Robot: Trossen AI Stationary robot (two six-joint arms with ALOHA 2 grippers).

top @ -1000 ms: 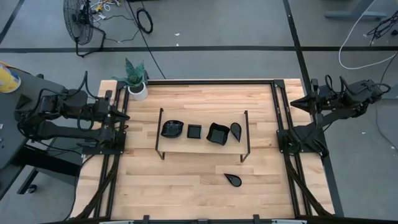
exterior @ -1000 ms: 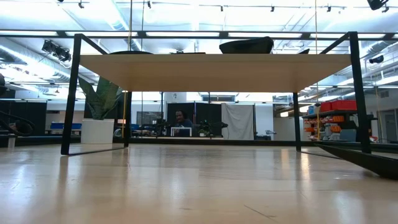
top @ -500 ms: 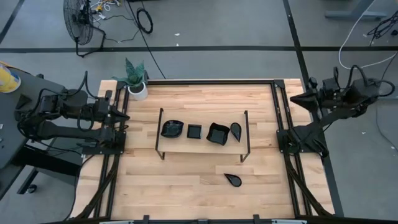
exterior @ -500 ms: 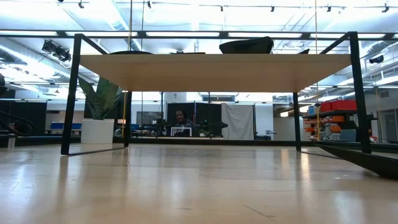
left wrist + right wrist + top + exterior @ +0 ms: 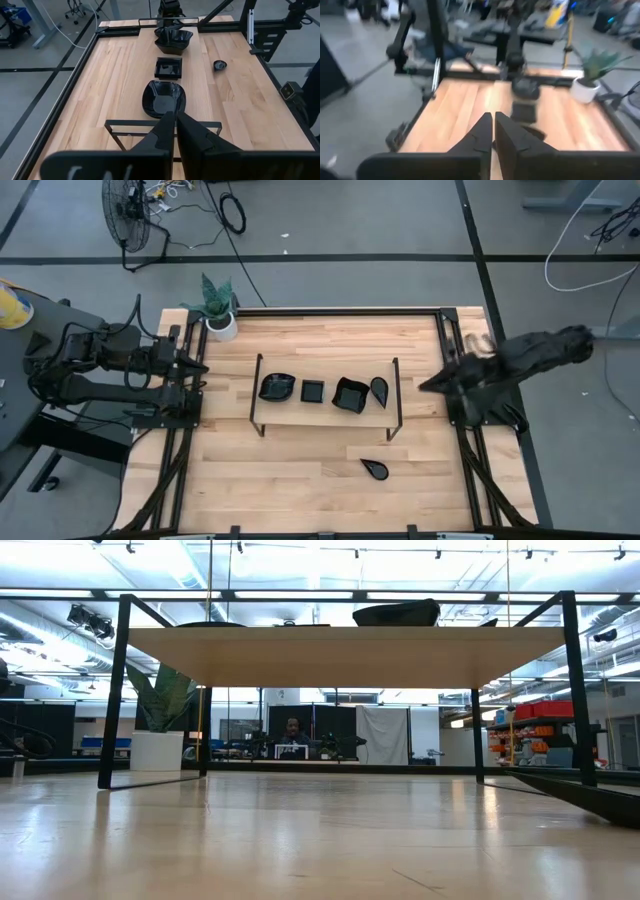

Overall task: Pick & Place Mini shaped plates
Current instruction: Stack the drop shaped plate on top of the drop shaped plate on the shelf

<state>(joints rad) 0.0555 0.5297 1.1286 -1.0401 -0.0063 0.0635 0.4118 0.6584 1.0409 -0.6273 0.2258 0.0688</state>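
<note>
- Your right gripper [image 5: 424, 387] has its fingers [image 5: 483, 131] together, with only a thin slit between them, and it holds nothing. It hangs at the right edge of the table [image 5: 300, 480], just beside the right end of the raised shelf [image 5: 395, 395], and it touches no dish.
- Your left gripper [image 5: 203, 369] also has its fingers [image 5: 165, 131] pressed together and empty. It waits at the left edge of the table, apart from all the dishes.
- In the high view, four mini shaped plates lie in one row on top of a raised wooden shelf. From left to right you see a wavy dish [image 5: 277, 387], a small square dish [image 5: 313, 391], a bigger wavy dish [image 5: 350, 394] and a teardrop dish [image 5: 379, 390].
- The bigger wavy dish and the teardrop dish are very close; I cannot tell if they touch.
- A fifth dish, a second teardrop [image 5: 375, 469], lies alone on the bare wood off the shelf, near the front edge of the table and well apart from both grippers.
- All the dishes are glossy black and they stand the right way up.
- In the left wrist view you see the nearest wavy dish [image 5: 164, 97] just past the shelf's metal bar.
- A white pot with a green plant [image 5: 219, 310] stands at the far left corner of the table.
</note>
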